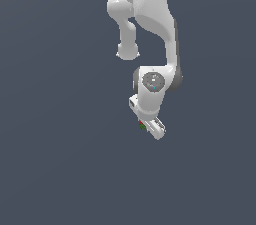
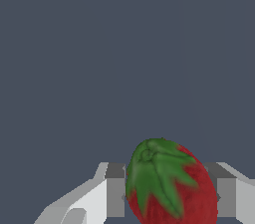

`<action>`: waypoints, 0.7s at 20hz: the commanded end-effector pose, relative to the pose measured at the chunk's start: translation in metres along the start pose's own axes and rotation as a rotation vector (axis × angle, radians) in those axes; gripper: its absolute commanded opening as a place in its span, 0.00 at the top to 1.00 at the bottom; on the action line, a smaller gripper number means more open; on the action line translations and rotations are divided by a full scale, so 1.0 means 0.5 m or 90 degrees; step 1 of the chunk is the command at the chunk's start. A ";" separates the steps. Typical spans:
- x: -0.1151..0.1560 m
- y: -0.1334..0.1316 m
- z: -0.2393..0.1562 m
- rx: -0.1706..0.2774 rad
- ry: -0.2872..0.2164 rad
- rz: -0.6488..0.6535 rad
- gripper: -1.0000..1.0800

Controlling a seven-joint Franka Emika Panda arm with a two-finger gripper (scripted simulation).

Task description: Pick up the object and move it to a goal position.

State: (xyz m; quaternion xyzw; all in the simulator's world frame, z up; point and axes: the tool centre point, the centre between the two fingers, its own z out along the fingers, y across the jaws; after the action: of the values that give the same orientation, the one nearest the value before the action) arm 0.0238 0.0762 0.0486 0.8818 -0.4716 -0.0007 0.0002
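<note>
The object is a small red strawberry-like lump with a green leafy patch (image 2: 169, 185). In the wrist view it sits between my two white and grey fingers (image 2: 114, 193), which touch it on both sides. In the exterior view it shows only as a tiny red and green speck (image 1: 142, 125) at the edge of my white gripper (image 1: 150, 125), which hangs below the white arm in the middle of the picture. My gripper is shut on the strawberry. I cannot tell from these views how high it is above the floor.
A plain dark grey-blue surface (image 1: 60, 159) fills both views all around the arm. No other objects, containers or marks show on it.
</note>
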 end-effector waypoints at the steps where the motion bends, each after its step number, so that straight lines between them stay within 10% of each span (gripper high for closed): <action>1: 0.004 0.015 -0.026 0.001 0.000 0.000 1.00; 14: 0.036 0.141 -0.229 0.002 -0.002 0.001 1.00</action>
State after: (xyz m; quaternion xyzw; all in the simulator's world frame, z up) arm -0.0188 0.0284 0.1499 0.8815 -0.4721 -0.0013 -0.0011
